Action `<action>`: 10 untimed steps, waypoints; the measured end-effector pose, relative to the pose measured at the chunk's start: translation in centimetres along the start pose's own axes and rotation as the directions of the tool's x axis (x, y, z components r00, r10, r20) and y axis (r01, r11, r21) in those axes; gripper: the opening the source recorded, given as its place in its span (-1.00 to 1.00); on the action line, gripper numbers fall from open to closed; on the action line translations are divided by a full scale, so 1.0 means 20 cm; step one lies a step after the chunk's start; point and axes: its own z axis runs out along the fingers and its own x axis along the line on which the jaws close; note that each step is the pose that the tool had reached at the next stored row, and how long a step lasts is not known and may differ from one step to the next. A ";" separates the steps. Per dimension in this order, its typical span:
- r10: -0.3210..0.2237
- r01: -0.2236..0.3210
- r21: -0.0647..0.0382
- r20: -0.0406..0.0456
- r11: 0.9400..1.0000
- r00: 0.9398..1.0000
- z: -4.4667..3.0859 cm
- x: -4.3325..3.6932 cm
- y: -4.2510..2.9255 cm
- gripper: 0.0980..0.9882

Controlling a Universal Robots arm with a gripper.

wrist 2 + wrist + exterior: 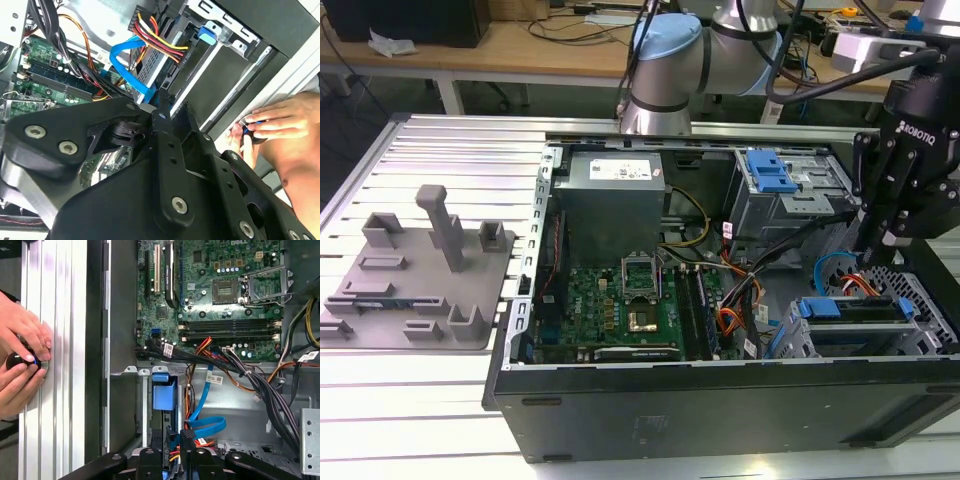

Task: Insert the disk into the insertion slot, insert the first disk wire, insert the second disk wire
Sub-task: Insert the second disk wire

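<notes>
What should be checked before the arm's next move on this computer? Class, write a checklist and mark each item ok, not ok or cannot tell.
1. Disk sits in the insertion slot: ok.
2. Tool hangs near the wires above the slot: ok.
3. Blue wire plugged into the disk: cannot tell.
4. Red-and-yellow wires plugged in: cannot tell.
5. Person's hands outside the case: ok.
</notes>
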 end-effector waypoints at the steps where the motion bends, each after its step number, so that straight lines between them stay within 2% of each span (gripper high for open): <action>1: -0.005 0.005 0.001 -0.001 1.000 1.000 0.003 -0.001 0.000 -0.58; 7: -0.024 0.024 0.006 -0.008 1.000 1.000 0.019 -0.008 0.000 -0.58; 10: -0.029 0.029 0.007 -0.017 1.000 0.999 0.025 -0.020 0.004 -0.58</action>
